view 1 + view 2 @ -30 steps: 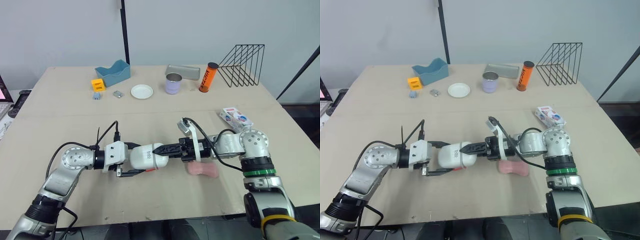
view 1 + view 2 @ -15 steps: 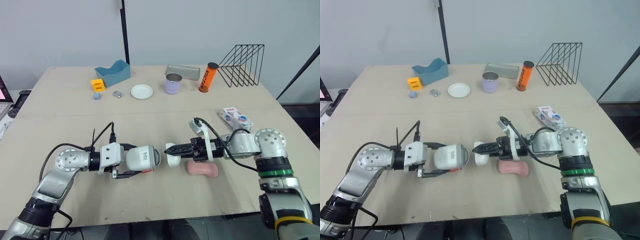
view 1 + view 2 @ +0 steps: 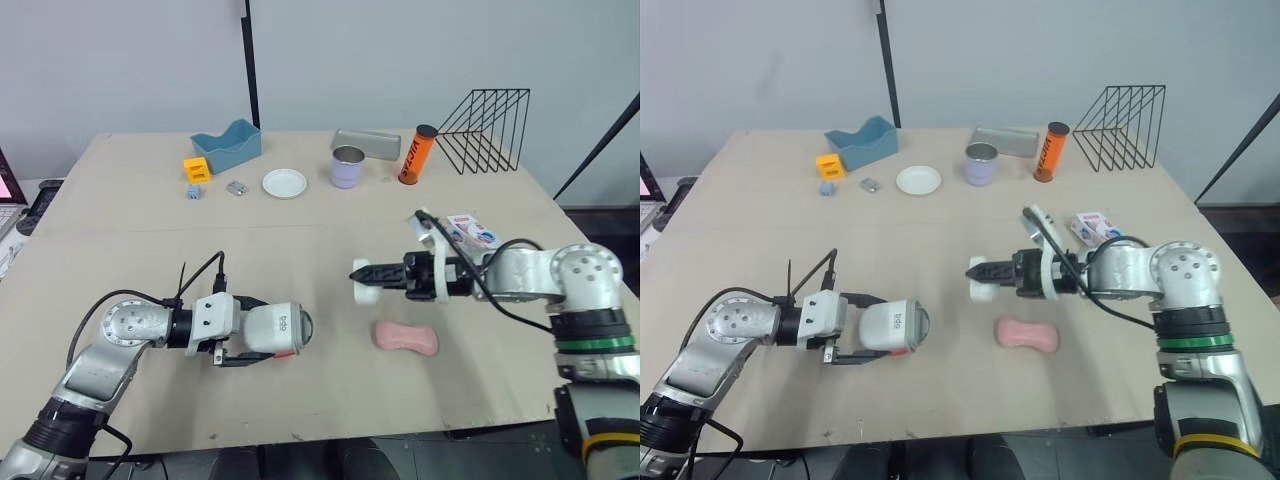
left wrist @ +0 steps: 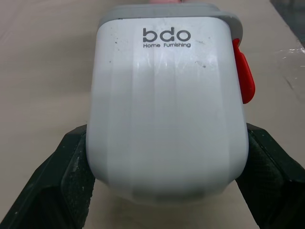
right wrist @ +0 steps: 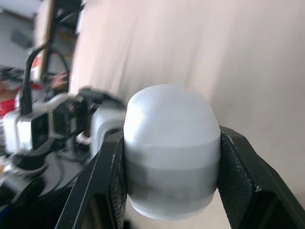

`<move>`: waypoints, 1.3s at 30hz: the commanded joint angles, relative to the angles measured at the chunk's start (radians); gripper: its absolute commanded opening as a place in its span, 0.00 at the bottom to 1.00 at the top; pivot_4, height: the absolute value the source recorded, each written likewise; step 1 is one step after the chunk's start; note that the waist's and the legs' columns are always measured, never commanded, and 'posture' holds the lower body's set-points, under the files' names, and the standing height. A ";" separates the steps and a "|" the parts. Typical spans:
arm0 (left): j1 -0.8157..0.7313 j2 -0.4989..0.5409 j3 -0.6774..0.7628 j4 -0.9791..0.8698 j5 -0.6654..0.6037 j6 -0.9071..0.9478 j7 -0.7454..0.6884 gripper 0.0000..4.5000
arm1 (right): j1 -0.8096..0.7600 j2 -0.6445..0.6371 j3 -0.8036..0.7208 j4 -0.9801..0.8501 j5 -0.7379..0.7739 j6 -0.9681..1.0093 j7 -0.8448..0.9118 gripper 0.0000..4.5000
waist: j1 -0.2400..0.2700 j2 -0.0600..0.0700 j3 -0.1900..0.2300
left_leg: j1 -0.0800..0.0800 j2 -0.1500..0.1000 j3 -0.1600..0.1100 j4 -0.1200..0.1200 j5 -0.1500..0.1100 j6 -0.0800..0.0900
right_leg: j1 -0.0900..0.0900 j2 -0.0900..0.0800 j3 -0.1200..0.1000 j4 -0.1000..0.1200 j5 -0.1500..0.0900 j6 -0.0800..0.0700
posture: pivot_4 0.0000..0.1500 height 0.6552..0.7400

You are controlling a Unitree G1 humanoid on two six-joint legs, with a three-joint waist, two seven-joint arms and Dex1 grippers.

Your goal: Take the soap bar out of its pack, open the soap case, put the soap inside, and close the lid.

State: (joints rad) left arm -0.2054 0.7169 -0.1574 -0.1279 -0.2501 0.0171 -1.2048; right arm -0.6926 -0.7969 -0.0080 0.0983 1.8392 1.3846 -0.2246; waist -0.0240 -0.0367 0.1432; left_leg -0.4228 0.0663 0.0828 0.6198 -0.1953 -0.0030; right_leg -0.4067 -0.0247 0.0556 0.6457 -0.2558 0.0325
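Note:
The white soap case body (image 3: 282, 328), with a grey rim and a red clasp, lies on its side low over the table. My left gripper (image 3: 255, 338) is shut on it; its black fingers (image 4: 62, 191) clamp both sides. My right gripper (image 3: 368, 273) is shut on the case's white lid (image 3: 364, 290), held above the table clear of the body. The bare pink soap bar (image 3: 405, 339) lies on the table under my right arm. The soap pack (image 3: 470, 232) lies at the right, behind that arm.
Along the back stand a blue tray (image 3: 226, 145), an orange block (image 3: 196, 168), a white dish (image 3: 284, 183), a purple cup (image 3: 347, 167), a metal tin (image 3: 366, 142), an orange tube (image 3: 416, 154) and a black wire rack (image 3: 485, 130).
The lid has come off the case. My right gripper carried it right and upward, while my left gripper drew the case body back to the left.

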 commanded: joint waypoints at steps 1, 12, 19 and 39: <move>-0.014 0.015 0.016 -0.041 -0.051 0.038 -0.029 0.77 | 0.018 -0.157 -0.055 -0.103 0.017 0.016 0.004 0.46 | 0.002 0.000 0.000 | 0.000 0.000 0.000 0.000 0.000 0.000 | 0.000 -0.001 0.000 0.000 0.000 -0.001 | 1.00 0.99; -0.067 -0.042 -0.033 0.008 -0.037 0.024 -0.052 0.77 | 0.267 -0.501 -0.114 -0.076 -0.330 0.133 0.271 0.46 | -0.001 0.002 -0.001 | 0.001 -0.001 0.005 0.000 0.001 0.001 | 0.000 -0.011 -0.004 -0.002 -0.001 0.002 | 1.00 0.99; -0.050 -0.052 -0.034 -0.009 -0.034 0.025 -0.037 0.77 | 0.237 -0.463 -0.021 0.085 -0.697 0.060 0.417 0.46 | 0.001 0.002 -0.001 | 0.000 -0.002 0.005 0.000 0.001 0.001 | -0.001 -0.006 -0.001 -0.002 -0.003 0.005 | 1.00 0.99; -0.048 -0.066 -0.050 -0.026 -0.020 0.041 -0.010 0.77 | 0.029 -0.504 0.066 0.102 -1.036 0.093 0.936 0.98 | 0.002 0.007 -0.002 | 0.001 -0.003 0.006 0.001 0.000 0.002 | -0.001 -0.004 0.002 -0.002 -0.002 0.006 | 1.00 0.99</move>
State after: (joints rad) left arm -0.2361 0.6538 -0.2051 -0.1393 -0.2765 0.0684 -1.2254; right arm -0.6158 -1.2567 0.0965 0.2126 0.8251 1.4884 0.6560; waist -0.0219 -0.0293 0.1415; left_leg -0.4222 0.0638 0.0884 0.6205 -0.1950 -0.0013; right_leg -0.4078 -0.0284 0.0577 0.6438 -0.2573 0.0384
